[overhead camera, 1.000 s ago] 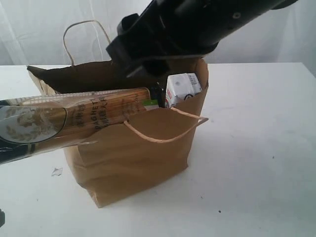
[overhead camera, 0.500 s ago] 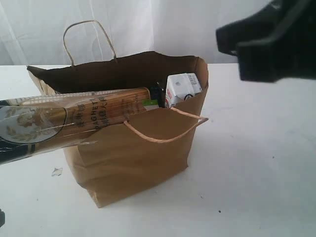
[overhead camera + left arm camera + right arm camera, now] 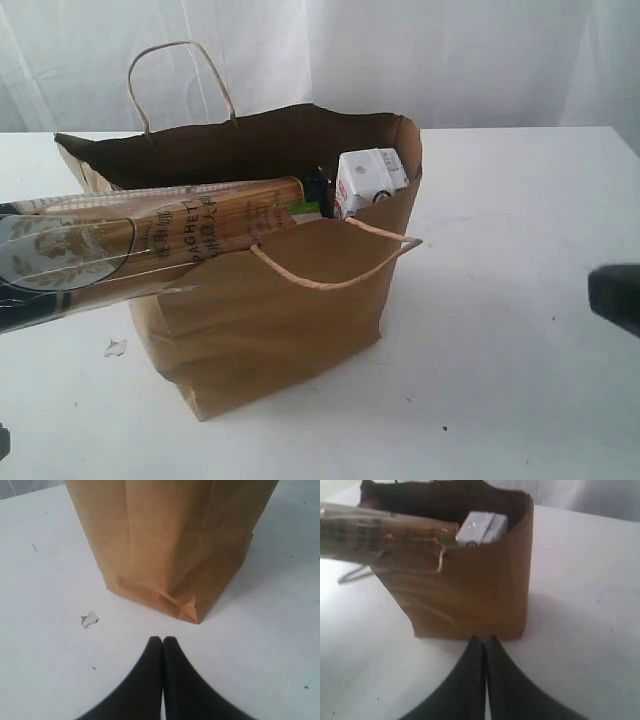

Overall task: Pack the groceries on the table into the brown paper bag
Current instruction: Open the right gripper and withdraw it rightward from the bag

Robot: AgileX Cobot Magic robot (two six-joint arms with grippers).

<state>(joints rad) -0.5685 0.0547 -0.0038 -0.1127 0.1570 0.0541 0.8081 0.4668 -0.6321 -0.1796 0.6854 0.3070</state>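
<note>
The brown paper bag (image 3: 270, 290) stands upright on the white table (image 3: 510, 330), its back cord handle up and its front one hanging down. The spaghetti pack (image 3: 150, 245) lies slanted in the bag's mouth, its dark end sticking far out past the left rim. The small white-blue carton (image 3: 370, 180) stands inside at the right corner, with a dark item beside it. The other groceries are hidden. My left gripper (image 3: 162, 640) is shut and empty, low over the table near the bag's bottom corner (image 3: 192, 615). My right gripper (image 3: 484, 640) is shut and empty before the bag (image 3: 470, 590), where the carton (image 3: 480, 527) shows.
A small torn scrap (image 3: 115, 347) lies on the table left of the bag, also seen as the scrap (image 3: 89, 620) in the left wrist view. A dark part of the right arm (image 3: 615, 298) shows at the right edge. A white curtain hangs behind.
The right arm has pulled away from above the bag, moving right and down until only a bit shows at the right edge. The bag and its contents have not moved.
</note>
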